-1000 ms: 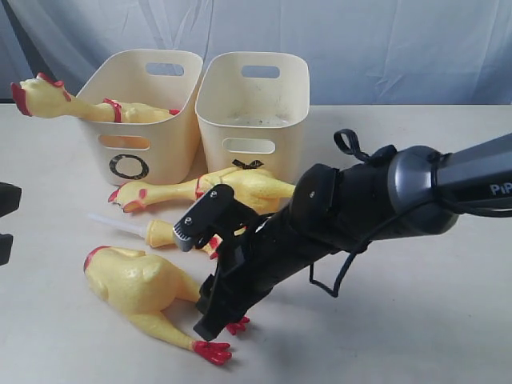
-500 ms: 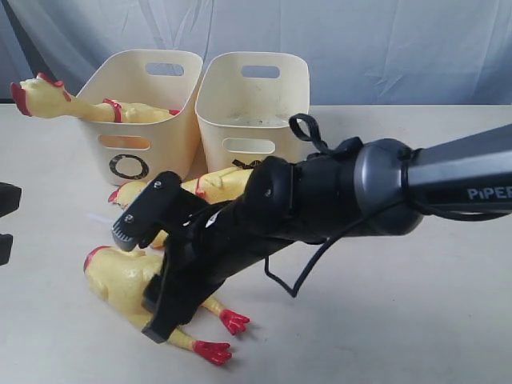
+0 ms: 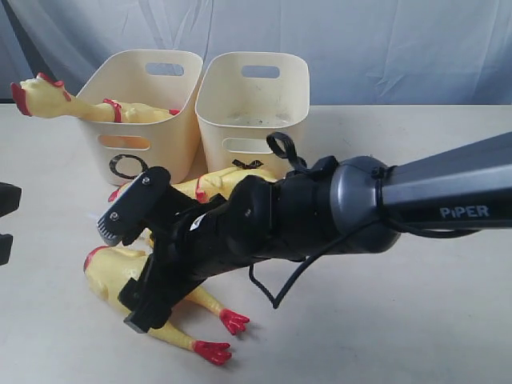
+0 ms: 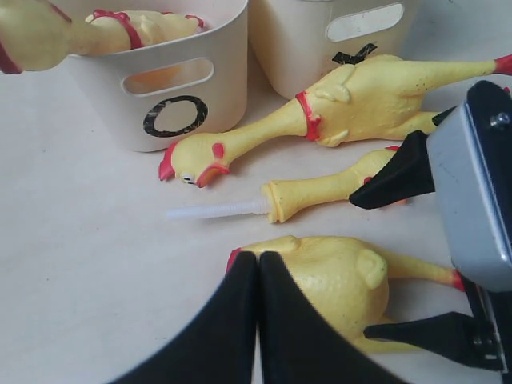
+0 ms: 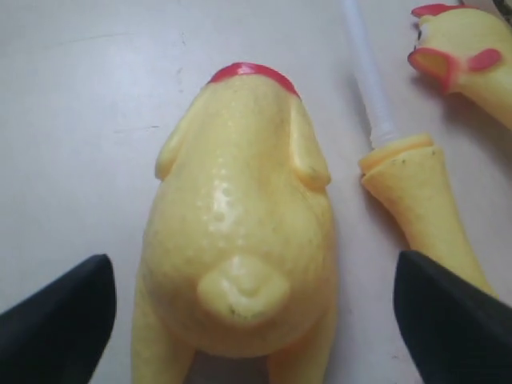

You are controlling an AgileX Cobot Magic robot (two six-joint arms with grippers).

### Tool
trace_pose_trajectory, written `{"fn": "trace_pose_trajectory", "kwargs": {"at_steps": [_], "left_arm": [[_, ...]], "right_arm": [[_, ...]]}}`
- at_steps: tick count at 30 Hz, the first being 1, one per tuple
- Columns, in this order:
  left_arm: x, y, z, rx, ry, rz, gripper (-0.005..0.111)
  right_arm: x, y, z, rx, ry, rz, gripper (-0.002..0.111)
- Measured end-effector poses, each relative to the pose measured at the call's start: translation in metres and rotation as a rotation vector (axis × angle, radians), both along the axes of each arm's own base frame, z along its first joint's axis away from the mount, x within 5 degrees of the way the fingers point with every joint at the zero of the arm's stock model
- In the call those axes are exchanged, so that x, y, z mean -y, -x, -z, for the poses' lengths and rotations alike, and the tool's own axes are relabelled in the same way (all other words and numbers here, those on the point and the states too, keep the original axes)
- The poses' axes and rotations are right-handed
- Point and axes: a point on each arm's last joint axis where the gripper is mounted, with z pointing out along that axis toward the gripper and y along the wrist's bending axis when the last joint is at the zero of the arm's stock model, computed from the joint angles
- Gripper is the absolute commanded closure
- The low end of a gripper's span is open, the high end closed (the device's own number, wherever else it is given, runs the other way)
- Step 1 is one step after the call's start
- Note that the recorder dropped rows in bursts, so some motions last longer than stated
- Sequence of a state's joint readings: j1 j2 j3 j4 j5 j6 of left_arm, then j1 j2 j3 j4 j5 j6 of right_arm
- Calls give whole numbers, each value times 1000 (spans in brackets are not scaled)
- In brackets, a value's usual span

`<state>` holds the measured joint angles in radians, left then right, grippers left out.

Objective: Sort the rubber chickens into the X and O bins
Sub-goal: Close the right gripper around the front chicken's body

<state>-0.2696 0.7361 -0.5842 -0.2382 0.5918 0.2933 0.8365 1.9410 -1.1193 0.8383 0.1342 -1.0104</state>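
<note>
The O bin (image 3: 144, 112) holds one large chicken (image 3: 48, 100), its head hanging over the rim. The X bin (image 3: 254, 108) stands beside it. A long-necked chicken (image 4: 352, 100) lies in front of the bins. The small slim chicken (image 4: 320, 192) lies just before that one. Nearest the front lies a fat chicken (image 5: 240, 224), and my right gripper (image 5: 250, 258) is open with a finger on each side of its body, not touching. My left gripper (image 4: 258, 254) is shut on nothing, its tips seen in front of this chicken's red end.
The right arm (image 3: 320, 216) reaches across the middle of the table and hides most of the small chicken in the exterior view. A dark part of the left arm (image 3: 6, 196) shows at the left edge. Blue cloth hangs behind the bins.
My right arm has swung left and down from the table's middle. Its open fingers now straddle the front chicken's body. The chickens, the bins and the left arm have not moved.
</note>
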Motion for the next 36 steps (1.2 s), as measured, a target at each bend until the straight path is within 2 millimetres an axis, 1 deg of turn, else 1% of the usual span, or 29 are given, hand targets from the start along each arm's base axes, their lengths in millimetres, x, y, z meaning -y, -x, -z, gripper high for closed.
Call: {"fn": "trace_pose_trajectory", "kwargs": {"at_steps": [9,18,28,29,30,31,36], "left_arm": [[0,0,0,0,0,0,107],[0,0,0,0,0,0,107],[0,0,0,0,0,0,107],[0,0,0,0,0,0,107],[0,0,0,0,0,0,107],[0,0,0,0,0,0,107],[0,0,0,0,0,0,107]], "right_arm": [[-10,-9,9,-14,-13,22,20],[-12,-11,29,-41,14,41,20],[-13,-10,34,-54,18,48,21],[-13,-10,34,-54,18,48,23],[-13,-10,34,-54,18,48,28],[-13,-10,35,-56,19,49,35],[-13,-11,35,-57,17,49,84]]}}
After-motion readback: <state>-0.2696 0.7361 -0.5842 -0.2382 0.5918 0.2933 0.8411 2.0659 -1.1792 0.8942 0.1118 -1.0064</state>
